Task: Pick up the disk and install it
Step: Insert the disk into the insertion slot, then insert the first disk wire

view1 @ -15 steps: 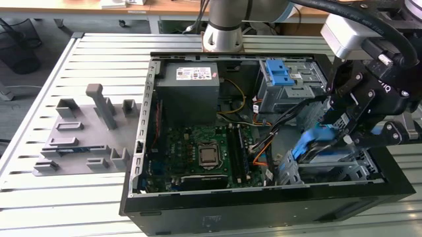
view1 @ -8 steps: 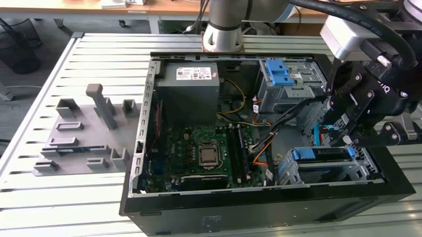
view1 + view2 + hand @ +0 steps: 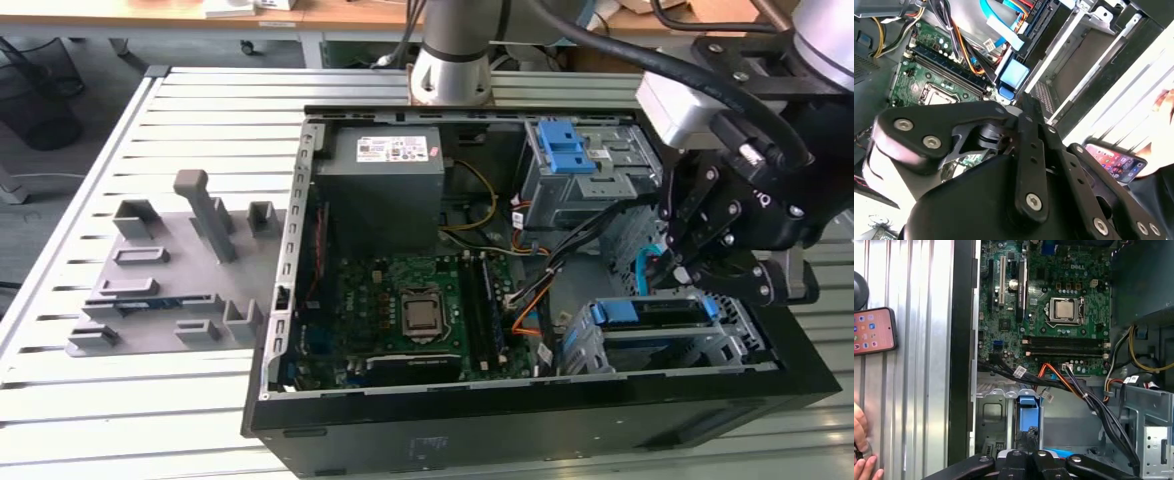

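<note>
Slatted metal table [image 3: 200, 420] carries an open computer case [image 3: 400, 420]. Over its drive bay the gripper [image 3: 727, 270] hangs, jaws nearly closed, though I cannot tell whether they are moving. Just below them the disk [image 3: 654, 312] sits in its blue carrier. Loose cables [image 3: 1089, 400] beside the bay could snag. A phone [image 3: 871, 331] and hand [image 3: 861, 467] lie outside the case.

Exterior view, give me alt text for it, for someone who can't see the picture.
A black robot gripper hangs over the drive cage at the exterior view's right of an open computer case, just above a blue-framed disk sitting in the cage. The green motherboard lies mid-case, a grey power supply behind it, on a slatted metal table.
</note>
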Controlling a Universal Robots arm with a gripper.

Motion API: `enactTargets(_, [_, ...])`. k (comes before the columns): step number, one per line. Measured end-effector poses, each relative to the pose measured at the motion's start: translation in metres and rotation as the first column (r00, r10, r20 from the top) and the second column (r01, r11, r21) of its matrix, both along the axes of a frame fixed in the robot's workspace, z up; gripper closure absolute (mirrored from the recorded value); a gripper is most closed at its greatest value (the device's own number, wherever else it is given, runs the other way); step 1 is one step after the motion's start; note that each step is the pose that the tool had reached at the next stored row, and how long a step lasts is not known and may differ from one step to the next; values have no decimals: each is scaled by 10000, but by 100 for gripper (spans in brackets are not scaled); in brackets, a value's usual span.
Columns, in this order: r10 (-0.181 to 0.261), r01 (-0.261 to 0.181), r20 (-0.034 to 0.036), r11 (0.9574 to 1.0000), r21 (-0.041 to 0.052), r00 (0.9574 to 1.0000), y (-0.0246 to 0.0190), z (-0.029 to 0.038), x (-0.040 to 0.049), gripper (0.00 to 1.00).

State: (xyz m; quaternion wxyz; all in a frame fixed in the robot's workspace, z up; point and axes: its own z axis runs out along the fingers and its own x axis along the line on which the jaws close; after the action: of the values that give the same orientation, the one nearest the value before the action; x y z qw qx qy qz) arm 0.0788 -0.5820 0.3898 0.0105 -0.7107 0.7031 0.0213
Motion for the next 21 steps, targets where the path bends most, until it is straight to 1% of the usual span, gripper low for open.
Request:
enactTargets(1, [0, 0, 0, 10000, 0, 10000, 0, -18, 0, 89])
enactTargets(3, [0, 0, 2, 10000, 0, 10000, 0, -55, 0, 89])
enactTargets(5, [0, 0, 2, 10000, -2, 10000, 0, -78, 0, 89])
enactTargets(21, [0, 0, 2, 10000, -1, 10000, 0, -87, 8, 89])
